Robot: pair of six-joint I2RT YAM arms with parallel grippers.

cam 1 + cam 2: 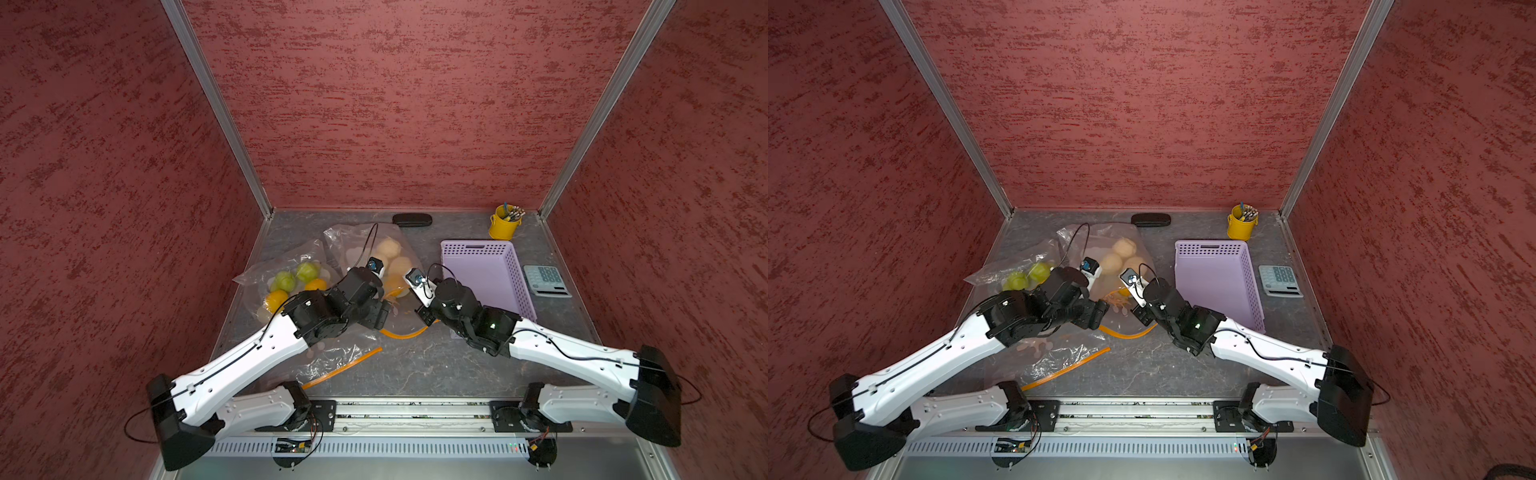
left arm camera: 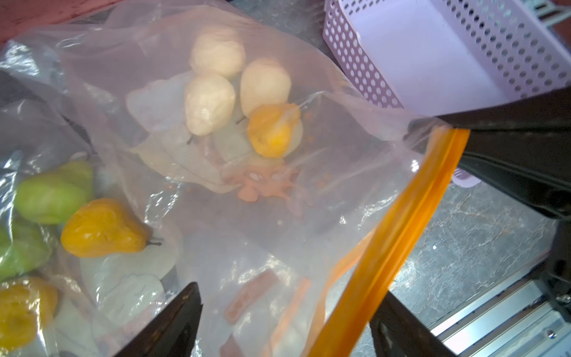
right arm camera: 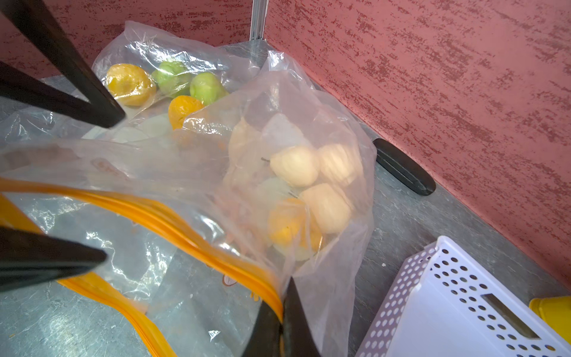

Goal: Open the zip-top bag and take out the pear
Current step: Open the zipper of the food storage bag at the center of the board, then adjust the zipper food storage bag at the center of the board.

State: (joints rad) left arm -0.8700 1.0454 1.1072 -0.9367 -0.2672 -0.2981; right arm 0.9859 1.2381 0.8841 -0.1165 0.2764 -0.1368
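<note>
A clear zip-top bag lies mid-table. It holds three pale pears and a yellow pear. Its orange zip strip faces the arms and is lifted off the table. My right gripper is shut on one end of that strip. My left gripper is open, its fingers standing wide apart on either side of the strip and the bag film, gripping nothing.
A second clear bag with green and yellow pears lies at the left, its orange strip near the front. A purple basket, a calculator, a yellow cup and a black case stand right and back.
</note>
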